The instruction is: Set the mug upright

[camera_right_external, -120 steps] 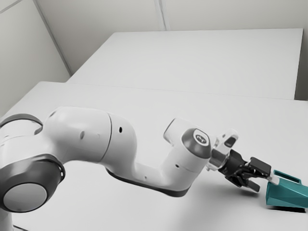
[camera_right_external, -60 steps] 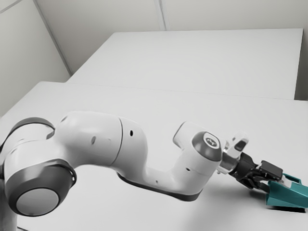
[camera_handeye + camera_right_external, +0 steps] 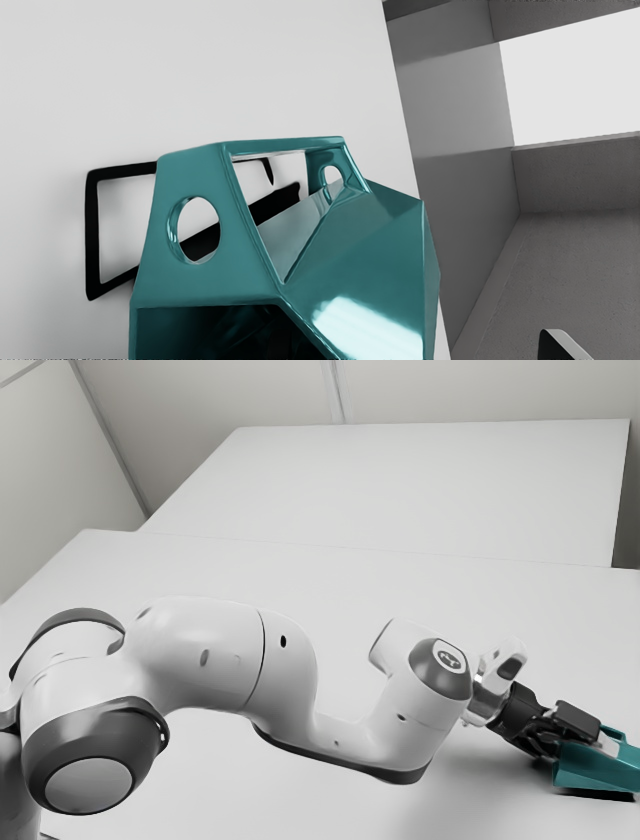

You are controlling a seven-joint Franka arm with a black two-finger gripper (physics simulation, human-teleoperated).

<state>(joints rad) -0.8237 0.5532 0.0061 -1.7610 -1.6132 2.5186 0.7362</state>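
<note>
The teal mug (image 3: 350, 250) is smooth and glossy, perhaps plastic; the white table (image 3: 250, 75) is matt.

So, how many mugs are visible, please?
1: the teal mug, lying on its side at the exterior view's right edge. Another could hide behind the arm.

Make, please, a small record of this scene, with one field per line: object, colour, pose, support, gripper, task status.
object: mug
colour: teal, glossy
pose: lying on its side, dark opening toward the gripper
support: white table
gripper: open, at the mug; one fingertip stands clear of the mug's outside
task status: mug not yet upright
</note>
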